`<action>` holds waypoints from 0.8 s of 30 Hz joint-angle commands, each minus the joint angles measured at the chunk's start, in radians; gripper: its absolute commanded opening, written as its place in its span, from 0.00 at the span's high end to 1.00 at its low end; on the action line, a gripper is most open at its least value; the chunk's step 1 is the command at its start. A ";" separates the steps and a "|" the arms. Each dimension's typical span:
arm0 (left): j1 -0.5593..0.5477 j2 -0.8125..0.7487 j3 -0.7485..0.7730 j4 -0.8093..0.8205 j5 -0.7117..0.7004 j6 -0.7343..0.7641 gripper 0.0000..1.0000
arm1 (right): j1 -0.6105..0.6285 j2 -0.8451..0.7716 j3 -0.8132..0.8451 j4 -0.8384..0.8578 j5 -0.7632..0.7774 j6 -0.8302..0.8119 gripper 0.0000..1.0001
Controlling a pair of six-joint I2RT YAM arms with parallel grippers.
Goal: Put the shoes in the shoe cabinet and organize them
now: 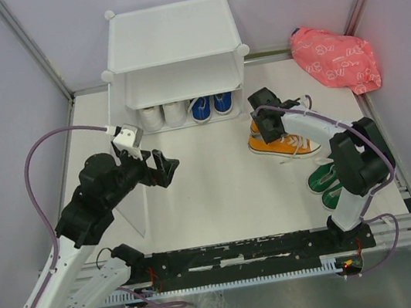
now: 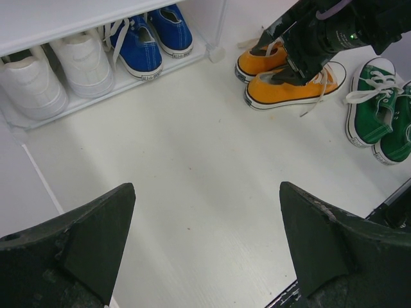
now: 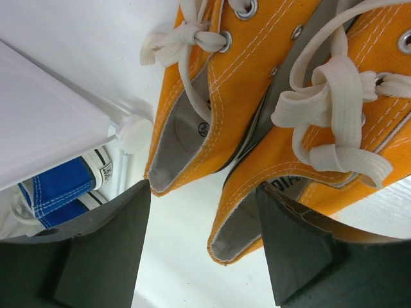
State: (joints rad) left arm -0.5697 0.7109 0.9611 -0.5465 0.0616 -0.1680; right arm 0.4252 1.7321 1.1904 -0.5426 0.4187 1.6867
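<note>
We are seeing the right gripper [image 3: 202,192] hanging open over the heel ends of the orange shoes [image 3: 237,96], gripping nothing. One finger is sitting outside the left heel, likely so both shoes get pinched together in one grab. The orange pair is sitting on the table [image 1: 213,200] just right of the shoe cabinet [image 1: 171,38], with the green shoes [image 1: 327,181] nearer the bases. Blue shoes [image 1: 210,106] and white shoes [image 1: 164,116] are sitting on the bottom level. The left gripper [image 2: 205,189] is spread wide and empty beside the swung-out front panel [image 1: 138,211], probably blocking it open.
</note>
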 commanded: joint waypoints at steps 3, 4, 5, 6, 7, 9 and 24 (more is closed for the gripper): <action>0.002 0.015 0.039 0.005 0.005 0.074 0.01 | -0.006 0.026 0.027 0.036 0.058 0.098 0.27; 0.002 0.018 0.040 0.003 0.004 0.075 0.01 | -0.009 0.035 0.022 0.045 0.048 0.103 0.27; 0.001 0.021 0.041 0.002 0.004 0.077 0.01 | -0.011 0.046 0.017 0.057 0.038 0.109 0.27; 0.002 0.024 0.042 0.001 0.004 0.079 0.01 | -0.011 0.059 0.016 0.064 0.021 0.114 0.28; 0.002 0.026 0.043 0.001 0.004 0.080 0.01 | -0.011 0.070 0.015 0.070 0.006 0.119 0.28; 0.002 0.030 0.046 0.001 0.004 0.081 0.01 | -0.015 0.089 0.012 0.081 -0.009 0.129 0.28; 0.002 0.033 0.044 -0.008 -0.015 0.088 0.01 | -0.042 0.137 -0.121 0.353 -0.049 -0.074 0.95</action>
State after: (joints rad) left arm -0.5697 0.7464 0.9680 -0.5694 0.0544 -0.1356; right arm 0.3981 1.8275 1.1503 -0.4412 0.3836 1.7424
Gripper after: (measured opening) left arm 0.992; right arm 0.201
